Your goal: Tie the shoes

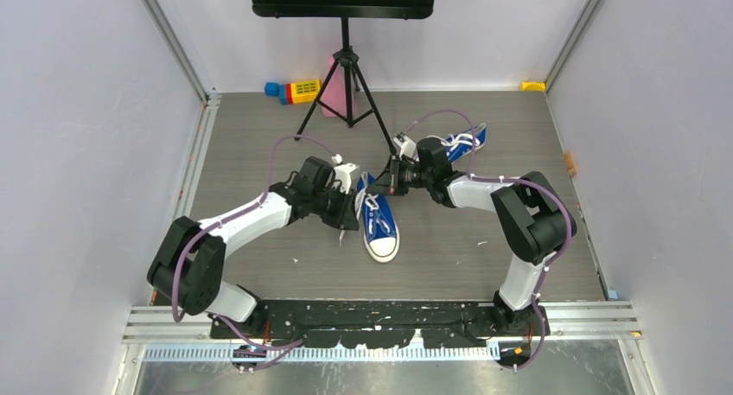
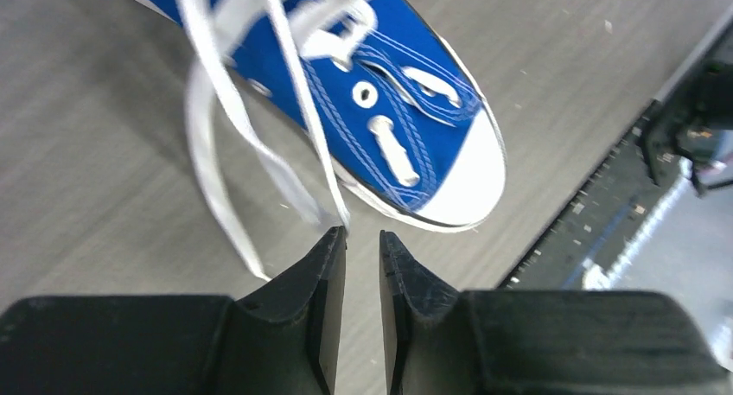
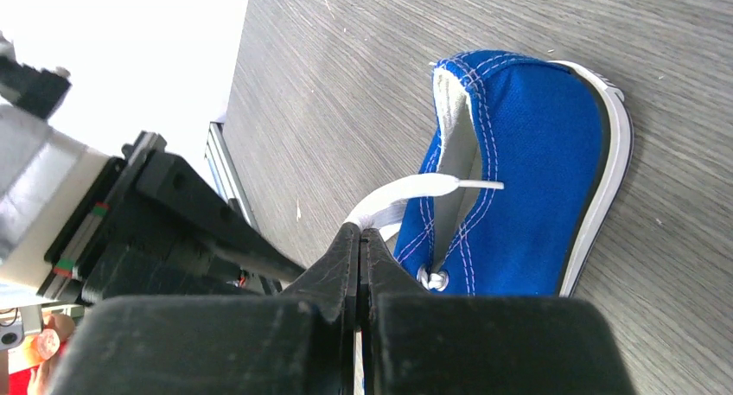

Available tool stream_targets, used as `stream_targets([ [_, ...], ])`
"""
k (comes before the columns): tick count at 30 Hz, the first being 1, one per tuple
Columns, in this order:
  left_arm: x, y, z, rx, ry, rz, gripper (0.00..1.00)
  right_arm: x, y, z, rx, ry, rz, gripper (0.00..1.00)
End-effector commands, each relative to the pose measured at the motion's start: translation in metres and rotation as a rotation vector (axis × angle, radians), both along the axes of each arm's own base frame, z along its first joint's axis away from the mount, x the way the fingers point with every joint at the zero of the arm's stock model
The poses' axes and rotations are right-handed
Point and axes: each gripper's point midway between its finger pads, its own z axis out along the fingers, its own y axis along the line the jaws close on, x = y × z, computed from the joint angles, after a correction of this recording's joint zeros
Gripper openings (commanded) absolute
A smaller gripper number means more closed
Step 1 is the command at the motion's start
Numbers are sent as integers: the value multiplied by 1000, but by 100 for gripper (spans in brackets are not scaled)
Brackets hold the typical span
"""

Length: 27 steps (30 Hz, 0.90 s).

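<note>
Just left of centre, the left gripper hangs with jaws slightly parted, grasping nothing; loose white laces dangle at its tips. A blue canvas sneaker with white rubber toe cap lies mid-frame. The right gripper is clenched on a white lace end. A second blue sneaker lies at the upper right.
</note>
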Motion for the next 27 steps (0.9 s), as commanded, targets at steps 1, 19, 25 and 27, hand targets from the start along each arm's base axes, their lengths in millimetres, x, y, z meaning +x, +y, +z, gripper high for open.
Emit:
stream_targets([
  [1, -36, -12, 17, -109, 130, -43, 23, 11, 7, 23, 48, -71, 8, 0],
  [19, 32, -6, 51, -59, -196, 106, 34, 11, 8, 26, 57, -73, 11, 0],
  [25, 46, -22, 36, -105, -147, 147, 38, 11, 8, 25, 55, -72, 11, 0],
  [27, 49, -27, 32, -114, -133, 149, 37, 11, 8, 26, 56, -73, 11, 0],
])
